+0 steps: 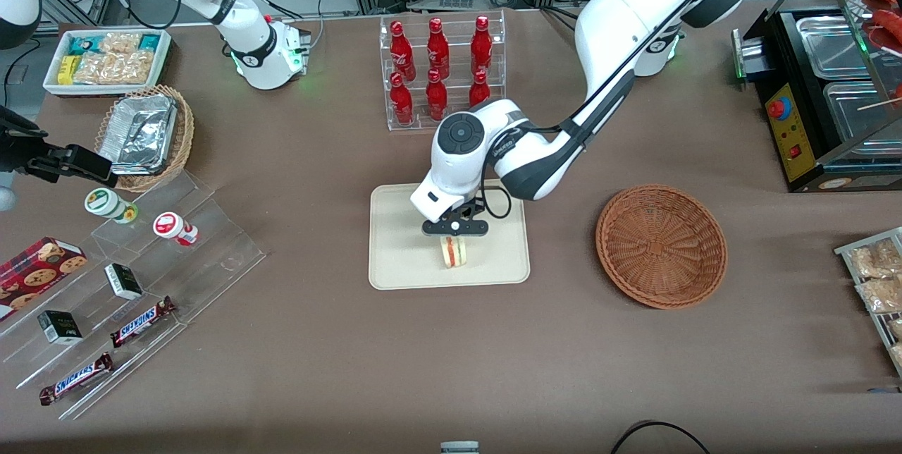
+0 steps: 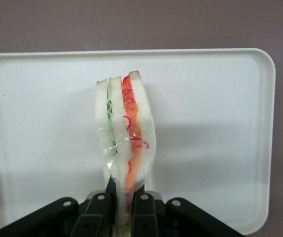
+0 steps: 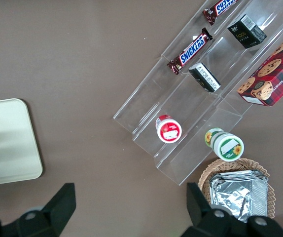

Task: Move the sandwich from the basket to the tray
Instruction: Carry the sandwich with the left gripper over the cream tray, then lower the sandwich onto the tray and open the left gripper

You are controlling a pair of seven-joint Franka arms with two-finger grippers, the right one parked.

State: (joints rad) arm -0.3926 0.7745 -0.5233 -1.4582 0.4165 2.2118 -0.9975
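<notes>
Pinching the sandwich (image 2: pixel 125 133) narrowly between its fingers (image 2: pixel 98 210), the left gripper (image 1: pixel 455 227) holds the wedge upright over the near part of the cream tray (image 1: pixel 394 256). Toward the working arm's end, the reddish-brown wicker basket (image 1: pixel 661 246) holds nothing.

Setting: robotics lab staged as a snack counter. Evidence: brown-covered table (image 1: pixel 317 369); clear tiered display steps (image 1: pixel 141 285) stocked with chocolate bars (image 1: pixel 143 321); acrylic rack of red bottles (image 1: pixel 440 70); hot-food warmer (image 1: pixel 824 87); cable-strewn equipment racks above the table edge.
</notes>
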